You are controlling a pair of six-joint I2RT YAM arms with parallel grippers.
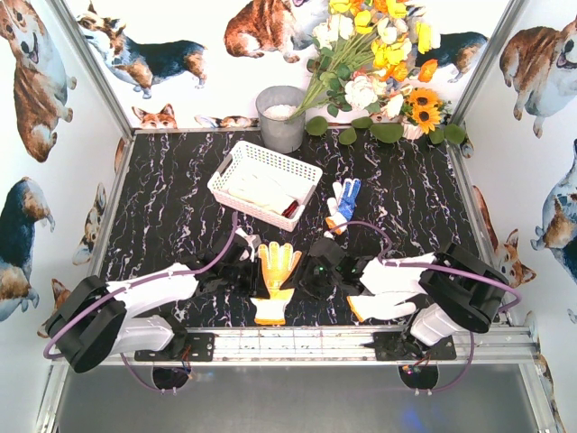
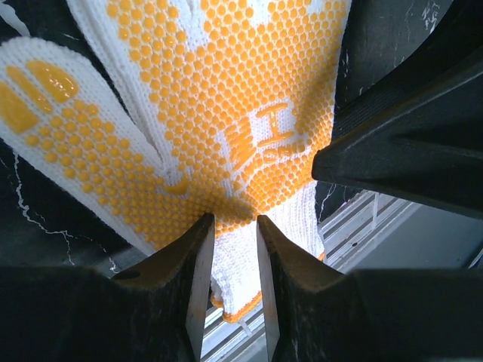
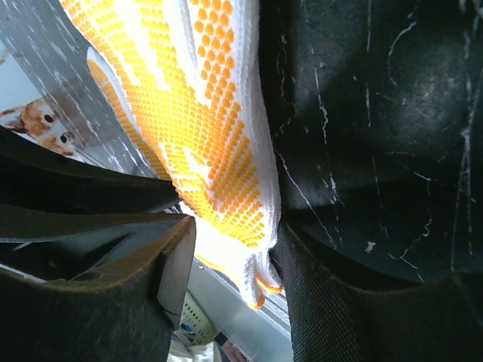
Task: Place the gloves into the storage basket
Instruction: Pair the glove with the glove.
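The orange-dotted glove point(image 1: 276, 266) lay palm-up near the table's point(image 1: 406, 198) front edge, only a small gap from the storage basket point(image 1: 279, 158) at its 12 o'clock; the left gripper point(image 2: 230, 226), at 9 o'clock, stood narrow, pinching the white cuff; the right gripper point(image 3: 230, 249), at 3 o'clock, stood half-wide astride the glove's edge; whether it gripped, I could not tell.

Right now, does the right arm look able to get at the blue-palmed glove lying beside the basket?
Probably yes. The blue-palmed glove lies in the open just beyond the right gripper, with nothing between them. But a yellow-dotted glove sits between that gripper's jaws, so it may need freeing first.
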